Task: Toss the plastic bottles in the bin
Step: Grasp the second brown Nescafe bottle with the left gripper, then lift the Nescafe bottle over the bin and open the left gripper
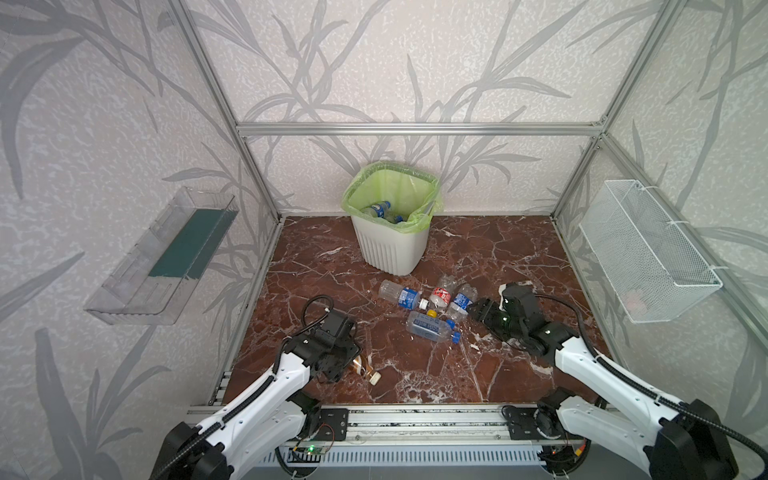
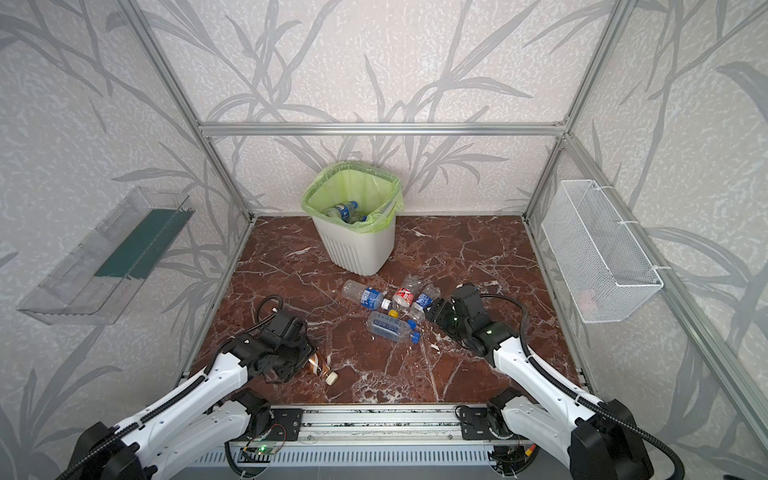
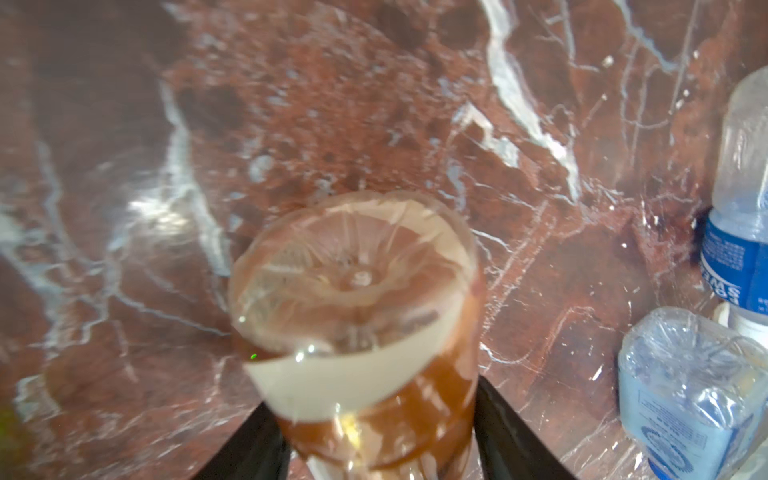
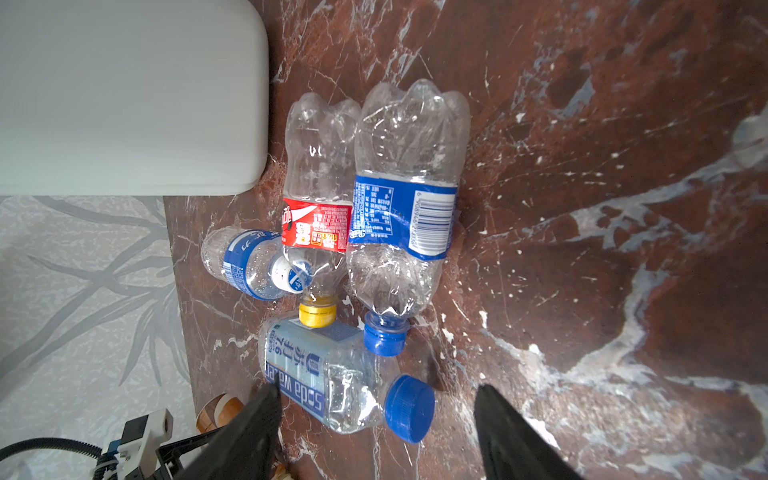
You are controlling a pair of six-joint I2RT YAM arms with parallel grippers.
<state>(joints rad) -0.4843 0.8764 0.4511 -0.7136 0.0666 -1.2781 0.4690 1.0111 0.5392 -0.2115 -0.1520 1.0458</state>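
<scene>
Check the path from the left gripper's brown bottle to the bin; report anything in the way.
Nothing visible blocks it. The brown bottle sits between the left gripper's fingers; bare marble surface leads to the bin. The loose bottles lie right of that line.

Tabletop: red-brown marble [image 1: 498, 257] with white veins.
Far centre: a white ribbed bin [image 1: 392, 249] with a green liner stood on it.
Middle: four clear bottles lay on their sides, huddled together: a blue-labelled bottle [image 1: 401, 295], a red-labelled bottle [image 1: 441, 296], a second blue-labelled bottle [image 1: 461, 302], and a soda water bottle [image 1: 430, 327] nearest the front.
Front left: a brown bottle [image 1: 365, 370]; whether it touched the surface could not be told.
</scene>
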